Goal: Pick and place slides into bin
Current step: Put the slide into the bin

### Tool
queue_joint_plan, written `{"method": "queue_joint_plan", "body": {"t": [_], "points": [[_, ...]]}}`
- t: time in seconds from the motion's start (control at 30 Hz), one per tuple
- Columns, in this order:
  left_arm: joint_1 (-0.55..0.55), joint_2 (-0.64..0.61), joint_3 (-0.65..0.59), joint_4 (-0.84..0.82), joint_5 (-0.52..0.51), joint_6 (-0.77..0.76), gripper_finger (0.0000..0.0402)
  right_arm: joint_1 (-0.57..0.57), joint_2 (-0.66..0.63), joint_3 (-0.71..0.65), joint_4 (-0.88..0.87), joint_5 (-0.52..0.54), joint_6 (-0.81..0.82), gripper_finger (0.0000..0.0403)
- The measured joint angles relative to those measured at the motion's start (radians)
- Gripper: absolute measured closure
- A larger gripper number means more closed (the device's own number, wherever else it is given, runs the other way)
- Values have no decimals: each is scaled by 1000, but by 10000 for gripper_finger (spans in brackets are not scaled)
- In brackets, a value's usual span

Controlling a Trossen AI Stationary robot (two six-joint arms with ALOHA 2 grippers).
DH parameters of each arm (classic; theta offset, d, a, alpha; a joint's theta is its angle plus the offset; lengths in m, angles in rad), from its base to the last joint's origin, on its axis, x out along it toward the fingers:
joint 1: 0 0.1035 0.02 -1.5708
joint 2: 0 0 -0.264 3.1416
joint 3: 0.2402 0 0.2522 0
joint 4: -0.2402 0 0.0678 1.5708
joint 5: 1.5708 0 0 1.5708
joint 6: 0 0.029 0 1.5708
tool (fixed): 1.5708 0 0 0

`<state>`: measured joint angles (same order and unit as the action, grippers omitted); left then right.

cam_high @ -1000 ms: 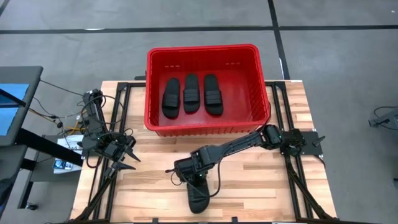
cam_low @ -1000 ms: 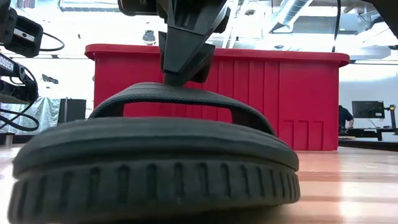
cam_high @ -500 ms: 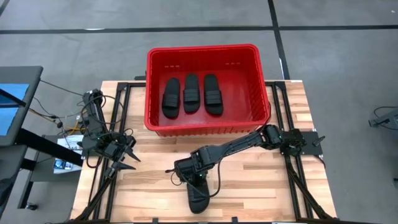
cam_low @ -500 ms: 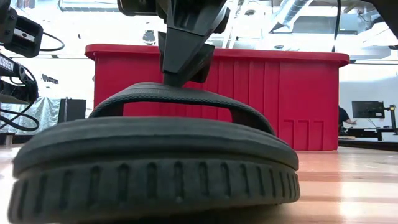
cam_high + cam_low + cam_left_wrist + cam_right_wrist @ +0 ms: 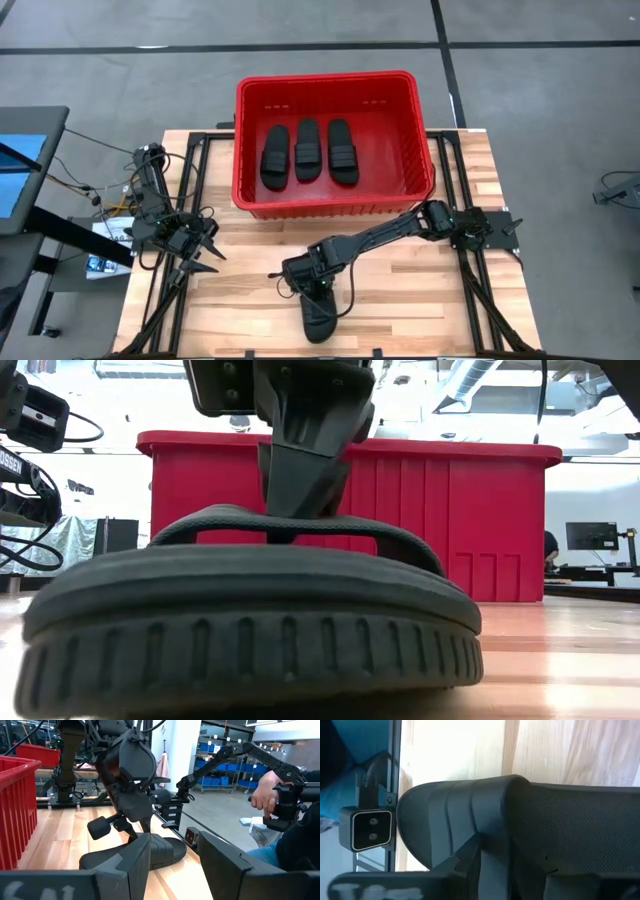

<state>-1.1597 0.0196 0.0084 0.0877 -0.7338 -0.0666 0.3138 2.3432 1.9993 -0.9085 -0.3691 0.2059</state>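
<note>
The right hand (image 5: 318,293) is still part open at the strap of the last slide (image 5: 320,318) lying on the desk (image 5: 420,300); the left hand (image 5: 205,257) waits released

Three black slides (image 5: 308,151) lie side by side, straps up, inside the red bin (image 5: 333,200). The fourth slide (image 5: 320,313) lies flat on the wooden table, near its front edge.

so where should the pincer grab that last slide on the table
By the ribbed strap, coming straight down from above. The slide lies sole-down on the table, so the strap arches clear of the footbed and one finger can slip under it. The right pincer is already down at that strap.
</note>
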Motion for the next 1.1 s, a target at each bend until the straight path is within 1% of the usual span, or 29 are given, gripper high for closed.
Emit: {"method": "queue_joint_plan", "body": {"t": [0.07, 0.1, 0.17, 0.2, 0.23, 0.57, 0.77, 1.1], "points": [[0, 0, 0, 0, 0, 0, 246, 0, 0, -1, 0, 0, -14, 324], [0, 0, 0, 0, 0, 0, 246, -1, 0, -1, 0, 0, -22, 337], [0, 0, 0, 0, 0, 0, 246, -1, 0, -1, -3, 0, -42, 375], [0, 0, 0, 0, 0, 0, 246, -2, -1, -1, -3, 0, -51, 387], [0, 0, 0, 0, 0, 0, 246, -2, -2, -1, -3, 1, -53, 391], [0, 0, 0, 0, 0, 2, 246, -1, -3, 10, -33, 18, -56, 401], [0, 0, 0, 0, 0, 21, 246, 5, 2, 96, -135, 61, -77, 402], [0, 0, 0, 0, 0, 21, 246, 20, 2, 295, -295, 161, -104, 402]]}}
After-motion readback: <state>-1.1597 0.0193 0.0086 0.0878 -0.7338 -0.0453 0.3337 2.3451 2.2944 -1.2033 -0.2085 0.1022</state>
